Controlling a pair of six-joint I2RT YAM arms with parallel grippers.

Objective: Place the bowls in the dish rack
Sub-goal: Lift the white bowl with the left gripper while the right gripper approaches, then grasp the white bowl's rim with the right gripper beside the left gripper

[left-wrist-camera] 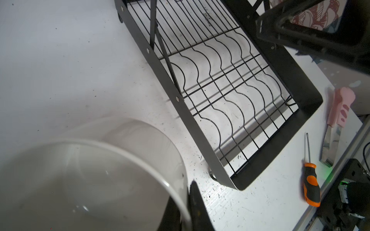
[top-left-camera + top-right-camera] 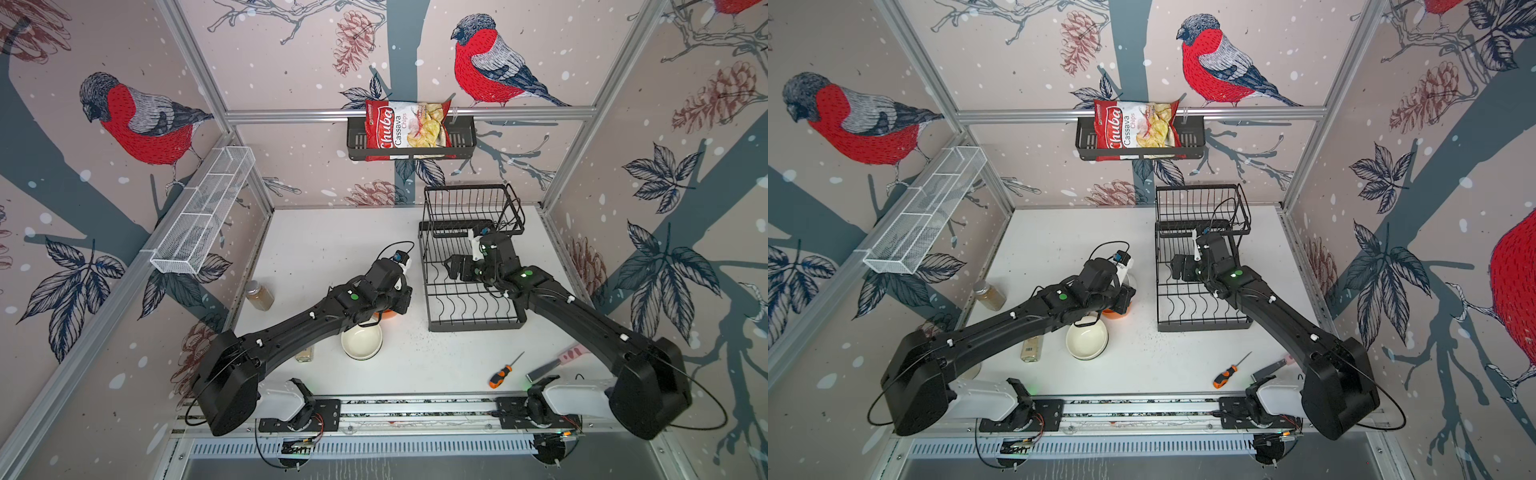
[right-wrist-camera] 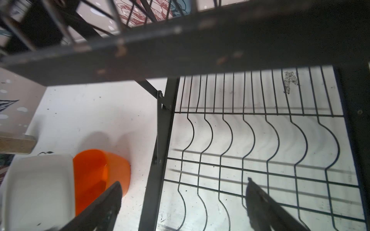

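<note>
My left gripper (image 1: 185,200) is shut on the rim of a white bowl (image 1: 90,180), one finger inside and one outside. In both top views its fingers are hidden under the left arm. Right there an orange bowl (image 2: 388,314) (image 2: 1115,312) peeks out on the table. A cream bowl (image 2: 361,343) (image 2: 1087,340) stands upright just in front of it. The black dish rack (image 2: 473,322) (image 2: 1204,325) sits at the back right. My right gripper (image 3: 183,182) (image 2: 455,268) hangs open and holds nothing, over the rack's lower wavy wires by its left edge. The right wrist view shows the orange bowl (image 3: 94,170) beside a white bowl (image 3: 38,190).
A spice jar (image 2: 259,295) stands at the left and a small bottle (image 2: 1032,347) lies under the left arm. A screwdriver (image 2: 500,374) and a pink-handled knife (image 2: 557,363) lie front right. A chips bag (image 2: 407,129) fills the wall basket; a white mesh tray (image 2: 203,212) hangs left.
</note>
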